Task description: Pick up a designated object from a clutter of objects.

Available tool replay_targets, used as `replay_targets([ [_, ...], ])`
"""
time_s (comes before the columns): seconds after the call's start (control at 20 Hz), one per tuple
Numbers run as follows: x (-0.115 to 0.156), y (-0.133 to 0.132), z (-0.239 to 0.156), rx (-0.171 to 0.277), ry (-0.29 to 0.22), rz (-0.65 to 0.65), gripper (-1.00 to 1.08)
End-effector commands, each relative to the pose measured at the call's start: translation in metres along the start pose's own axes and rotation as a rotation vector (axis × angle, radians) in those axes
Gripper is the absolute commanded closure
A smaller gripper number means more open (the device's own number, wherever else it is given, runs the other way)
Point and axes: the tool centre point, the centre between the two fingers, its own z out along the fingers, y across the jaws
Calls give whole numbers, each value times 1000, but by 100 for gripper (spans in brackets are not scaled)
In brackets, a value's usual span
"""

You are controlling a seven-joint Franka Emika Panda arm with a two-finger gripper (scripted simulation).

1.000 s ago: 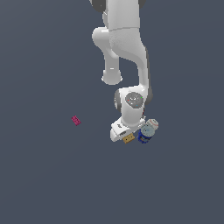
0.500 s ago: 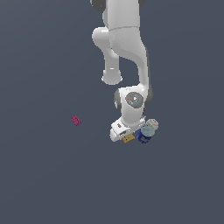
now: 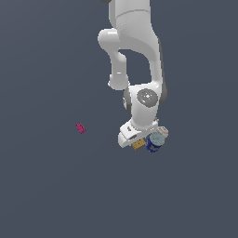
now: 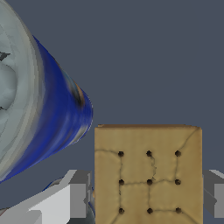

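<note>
Cracker-like tan square block (image 4: pixel 148 175) fills the space between the gripper (image 4: pixel 148 197) fingers in the wrist view, its top face marked with a three-by-three grid of dark dots and thin crack lines. One grey finger pad (image 4: pixel 78 200) stands just beside one edge of the block and the other pad (image 4: pixel 217 199) just beside the opposite edge. The jaws are spread a little wider than the block, straddling it; whether the pads already press on its sides cannot be told, since a thin strip of shadow shows at each edge.

Right next to the block stands a blue can (image 4: pixel 48 118) with a pale grey lid, seen at a steep angle, close to one finger but apart from the block itself.

In the exterior view the white arm (image 3: pixel 135 60) reaches down over the dark grey floor (image 3: pixel 51 195), and the gripper (image 3: pixel 132 139) is low over the cluster. The tan block (image 3: pixel 137 145) peeks out from under the white hand, with the blue can (image 3: pixel 154 142) touching or nearly touching it on the exterior view's right, and a red-and-white baseball (image 3: pixel 162 132) just behind that. A small pink flat piece (image 3: pixel 81 128) lies well apart, toward the exterior view's left.
</note>
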Motion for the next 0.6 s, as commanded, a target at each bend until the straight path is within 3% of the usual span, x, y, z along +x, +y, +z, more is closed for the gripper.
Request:
replay_targets([
  [0.0, 4, -2, -20, 0, 2, -1, 108],
  [0.55, 26, -11, -132, 2, 0, -3, 108],
])
